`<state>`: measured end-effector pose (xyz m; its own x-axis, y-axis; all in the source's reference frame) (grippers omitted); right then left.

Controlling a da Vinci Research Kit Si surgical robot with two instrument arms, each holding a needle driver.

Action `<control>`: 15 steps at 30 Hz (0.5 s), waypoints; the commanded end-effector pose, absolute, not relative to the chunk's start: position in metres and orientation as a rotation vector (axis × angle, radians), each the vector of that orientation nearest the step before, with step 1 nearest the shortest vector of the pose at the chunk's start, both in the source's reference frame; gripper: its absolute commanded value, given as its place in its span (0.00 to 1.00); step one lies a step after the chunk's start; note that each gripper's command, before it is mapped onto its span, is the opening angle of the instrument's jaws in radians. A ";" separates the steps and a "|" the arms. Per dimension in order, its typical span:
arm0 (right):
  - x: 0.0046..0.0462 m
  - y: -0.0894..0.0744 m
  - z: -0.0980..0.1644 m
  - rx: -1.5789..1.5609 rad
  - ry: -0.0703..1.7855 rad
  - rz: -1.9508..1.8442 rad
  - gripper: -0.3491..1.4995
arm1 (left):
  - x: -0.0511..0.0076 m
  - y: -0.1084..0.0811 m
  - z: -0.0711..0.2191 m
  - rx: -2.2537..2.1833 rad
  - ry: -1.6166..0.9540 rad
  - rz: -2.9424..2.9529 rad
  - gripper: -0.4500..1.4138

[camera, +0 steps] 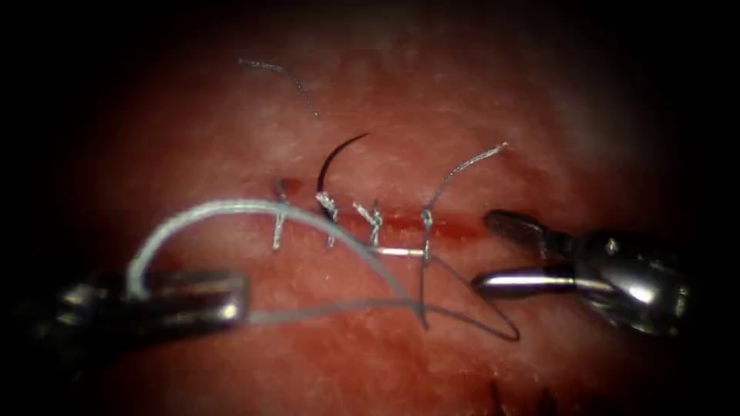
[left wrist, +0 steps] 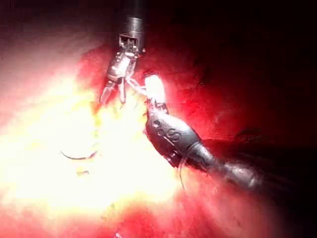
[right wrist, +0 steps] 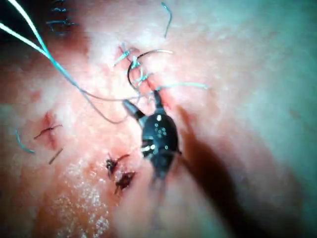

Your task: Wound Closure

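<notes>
The tissue (camera: 370, 354) has a cut (camera: 455, 228) running across it, with several stitches (camera: 375, 223) tied over its left and middle parts. The dark curved needle (camera: 330, 163) rests across the cut, free of both tools; I cannot tell whether its lower end is in the tissue. My left tool (camera: 239, 296), below and left of the cut, is shut on the pale thread (camera: 231, 206), which arcs up and over to the last stitch. My right tool (camera: 490, 254) stands open at the cut's right end with nothing between its jaws. Its open jaws (right wrist: 143, 101) face the stitches, near the needle (right wrist: 132, 67).
A cut thread tail (camera: 472, 160) rises from the rightmost stitch. A loose thread piece (camera: 277, 71) lies on the far tissue. A thin dark loop of thread (camera: 505, 333) lies below the right tool. Older small stitched marks (right wrist: 119, 173) show on the tissue nearby.
</notes>
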<state>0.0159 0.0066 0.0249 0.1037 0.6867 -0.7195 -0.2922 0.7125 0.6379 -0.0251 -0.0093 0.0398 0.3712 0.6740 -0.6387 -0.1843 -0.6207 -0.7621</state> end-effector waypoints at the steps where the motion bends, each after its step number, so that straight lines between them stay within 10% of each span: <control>1: 0.0164 0.005 0.025 0.390 1.270 0.741 0.86 | -0.0249 -0.010 0.040 -1.828 -0.421 1.338 0.00; 15: 0.0157 0.006 0.017 0.333 1.317 0.498 0.85 | -0.0229 -0.009 0.043 -1.788 -0.345 1.351 0.00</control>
<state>0.0150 0.0066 0.0168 0.1702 0.5226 -0.8354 -0.1595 0.8512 0.5000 -0.0225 -0.0077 0.0424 0.3789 0.6488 -0.6599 -0.2635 -0.6079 -0.7490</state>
